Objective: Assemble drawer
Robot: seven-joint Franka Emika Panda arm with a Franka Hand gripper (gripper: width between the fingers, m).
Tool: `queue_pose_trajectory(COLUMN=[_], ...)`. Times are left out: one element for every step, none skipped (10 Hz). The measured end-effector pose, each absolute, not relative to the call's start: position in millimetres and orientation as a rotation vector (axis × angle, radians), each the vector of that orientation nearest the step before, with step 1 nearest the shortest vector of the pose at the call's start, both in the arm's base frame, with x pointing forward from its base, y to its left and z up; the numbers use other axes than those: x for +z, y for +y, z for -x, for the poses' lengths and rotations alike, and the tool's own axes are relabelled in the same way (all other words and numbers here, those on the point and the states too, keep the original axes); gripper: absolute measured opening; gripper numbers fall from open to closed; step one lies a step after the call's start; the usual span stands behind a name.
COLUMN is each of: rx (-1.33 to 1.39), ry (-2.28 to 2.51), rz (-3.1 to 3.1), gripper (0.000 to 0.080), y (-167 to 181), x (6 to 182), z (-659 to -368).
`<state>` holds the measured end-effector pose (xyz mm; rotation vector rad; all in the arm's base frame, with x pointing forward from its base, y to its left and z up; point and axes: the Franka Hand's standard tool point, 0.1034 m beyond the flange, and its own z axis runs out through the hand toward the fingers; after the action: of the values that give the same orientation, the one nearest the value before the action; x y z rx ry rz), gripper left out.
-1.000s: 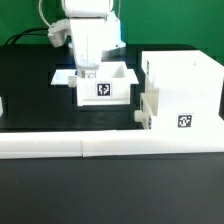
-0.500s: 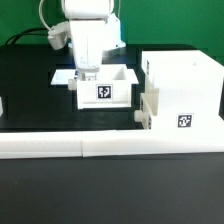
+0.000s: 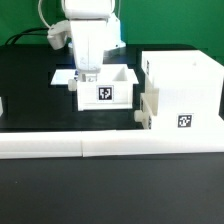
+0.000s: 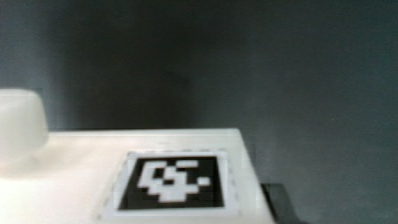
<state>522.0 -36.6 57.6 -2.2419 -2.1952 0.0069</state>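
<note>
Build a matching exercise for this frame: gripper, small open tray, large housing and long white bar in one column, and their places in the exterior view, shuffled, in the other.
Things
1. gripper
2. small open tray
3. large housing
4. long white bar

Places
A. lying across the front, nearest the camera
B. standing on the exterior view's right
C. mid-table, just below the arm
D. lowered at the tray's wall on the exterior view's left

Pairs: 1-D, 2-C, 3-B, 4-A
</note>
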Motion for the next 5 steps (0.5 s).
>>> queue_pose_trajectory(rx=[0.022,0.033,0.037,0.031,0.034], ry=[-2.189,-2.185,-2.184,-2.182,-2.178], rz=[2.235,2.231,2.228,2.235,2.235], gripper=[0.0044,0.0044,0.0044,0.0044,0.0044], y=[-37.2,-36.7,-33.4,-31.9,-32.7], x=[57.3,58.6,61.6,62.9,61.8], z=[-526.2,-534.8,-545.0,-547.8,-546.3])
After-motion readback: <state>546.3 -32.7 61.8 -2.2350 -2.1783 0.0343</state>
